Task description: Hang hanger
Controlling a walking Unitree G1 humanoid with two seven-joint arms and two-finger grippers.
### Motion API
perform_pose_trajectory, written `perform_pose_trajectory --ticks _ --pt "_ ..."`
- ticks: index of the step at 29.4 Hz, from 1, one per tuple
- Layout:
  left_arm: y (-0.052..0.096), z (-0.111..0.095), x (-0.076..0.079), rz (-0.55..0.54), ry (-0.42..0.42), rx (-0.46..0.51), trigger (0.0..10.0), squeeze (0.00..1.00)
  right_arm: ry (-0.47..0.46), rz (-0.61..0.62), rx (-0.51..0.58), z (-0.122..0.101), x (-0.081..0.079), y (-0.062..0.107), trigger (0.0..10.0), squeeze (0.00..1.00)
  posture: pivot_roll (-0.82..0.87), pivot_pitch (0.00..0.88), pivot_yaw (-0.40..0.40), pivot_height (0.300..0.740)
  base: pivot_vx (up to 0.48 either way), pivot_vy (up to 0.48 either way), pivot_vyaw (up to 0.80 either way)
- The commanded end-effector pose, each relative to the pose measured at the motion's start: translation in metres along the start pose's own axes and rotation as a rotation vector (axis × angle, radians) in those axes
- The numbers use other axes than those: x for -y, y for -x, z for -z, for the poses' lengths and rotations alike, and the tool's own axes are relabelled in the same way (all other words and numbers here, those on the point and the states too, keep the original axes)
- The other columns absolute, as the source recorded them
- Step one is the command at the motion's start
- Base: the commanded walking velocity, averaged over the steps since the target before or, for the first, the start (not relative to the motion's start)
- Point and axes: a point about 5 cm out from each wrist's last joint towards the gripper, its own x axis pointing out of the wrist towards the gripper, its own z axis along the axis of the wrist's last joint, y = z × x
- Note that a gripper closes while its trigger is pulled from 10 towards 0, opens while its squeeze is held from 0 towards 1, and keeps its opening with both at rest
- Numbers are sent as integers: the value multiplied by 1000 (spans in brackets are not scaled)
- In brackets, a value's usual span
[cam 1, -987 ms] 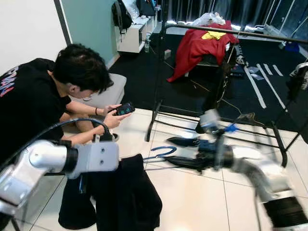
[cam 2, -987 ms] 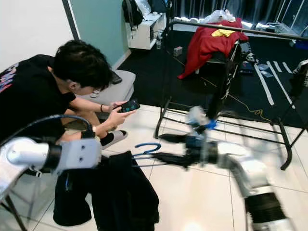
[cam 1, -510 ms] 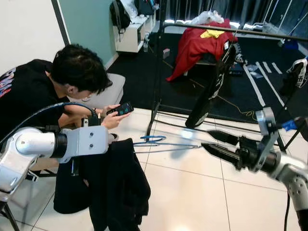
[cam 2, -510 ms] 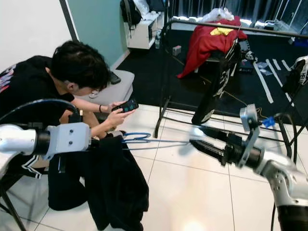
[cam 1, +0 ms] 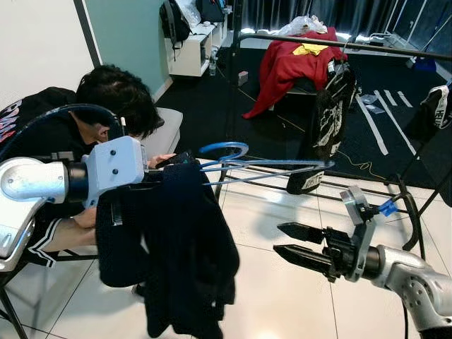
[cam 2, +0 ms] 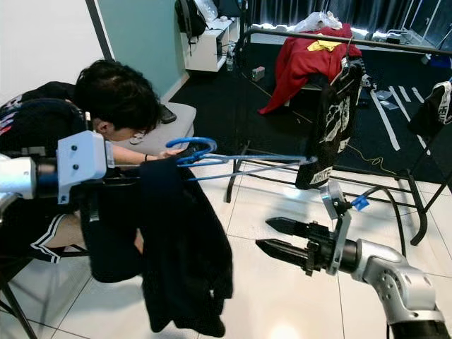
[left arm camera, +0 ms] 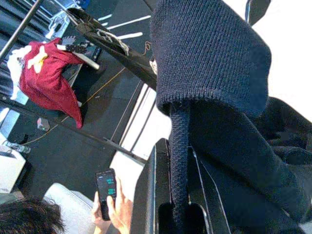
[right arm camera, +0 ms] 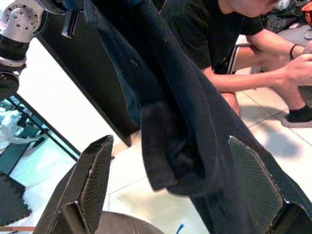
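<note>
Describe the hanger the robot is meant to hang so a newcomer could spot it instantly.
Start at the black clothes rack standing where the white tiles meet the dark carpet. In front of it, the left gripper holds up a dark knit garment. The blue hanger pokes out of its top: thin blue wire with a curled hook, unlike the black garments on the rack.

blue hangers: one, a wire hanger [cam 1: 244, 164]
garments on it: one dark knit garment [cam 1: 176, 247]
grippers: two, the left gripper [left arm camera: 180, 195] and the right gripper [cam 1: 300, 245]
clothes racks: one black rack [cam 1: 339, 44]
items hung on the rack: two, a black printed garment [cam 1: 321, 134] and another dark one [cam 1: 434, 113] at the far end
red garments: one [cam 1: 293, 63], draped behind the rack
people: one person [cam 1: 106, 106]
phones: one [left arm camera: 105, 187]
</note>
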Motion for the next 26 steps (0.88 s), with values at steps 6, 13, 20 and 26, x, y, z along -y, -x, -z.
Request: perform_pose_trajectory --ticks 6,13,20,26 --pt "2 -28 -8 -49 41 219 0 0 18 54 90 -8 7 -18 10000 0 -62 46 20 740 0 0 0" --pt "2 -40 -12 -82 48 303 0 0 27 28 -18 3 -3 -50 10000 0 -58 48 20 740 0 0 0" --pt "1 -46 -13 -97 41 328 0 0 31 16 -21 2 -7 -69 10000 0 -57 44 17 740 0 0 0" --pt "1 -51 -14 -101 38 341 0 0 24 59 18 -2 -4 -84 0 0 -54 41 14 740 0 0 0"
